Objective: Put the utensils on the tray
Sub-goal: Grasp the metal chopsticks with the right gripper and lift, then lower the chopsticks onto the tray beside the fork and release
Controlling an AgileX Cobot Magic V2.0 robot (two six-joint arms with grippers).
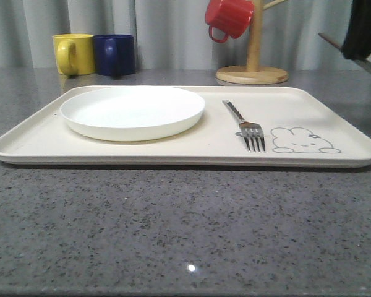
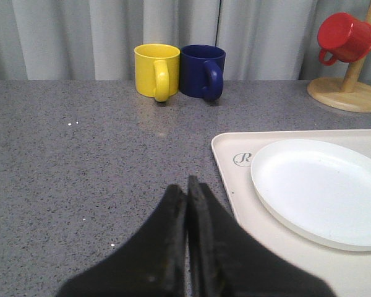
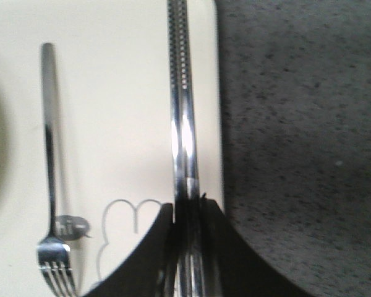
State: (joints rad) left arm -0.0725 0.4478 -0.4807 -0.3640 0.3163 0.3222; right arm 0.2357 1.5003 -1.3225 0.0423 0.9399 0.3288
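In the front view the tray (image 1: 173, 148) lies across the middle of the grey desk (image 1: 173, 235). The plate (image 1: 133, 111) sits on its left half and the fork (image 1: 247, 127) lies right of centre, beside the rabbit drawing (image 1: 304, 141). The left claw (image 2: 187, 185) is pressed together, holding nothing, above the desk. The right claw (image 3: 187, 207) grips the chopsticks (image 3: 182, 105) above the tray's right edge.

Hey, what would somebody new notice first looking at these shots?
Probably the cream tray across the grey table, with the white plate on its left half and the fork beside the rabbit drawing. Then the right gripper, above the tray's right edge, clamping shiny chopsticks.
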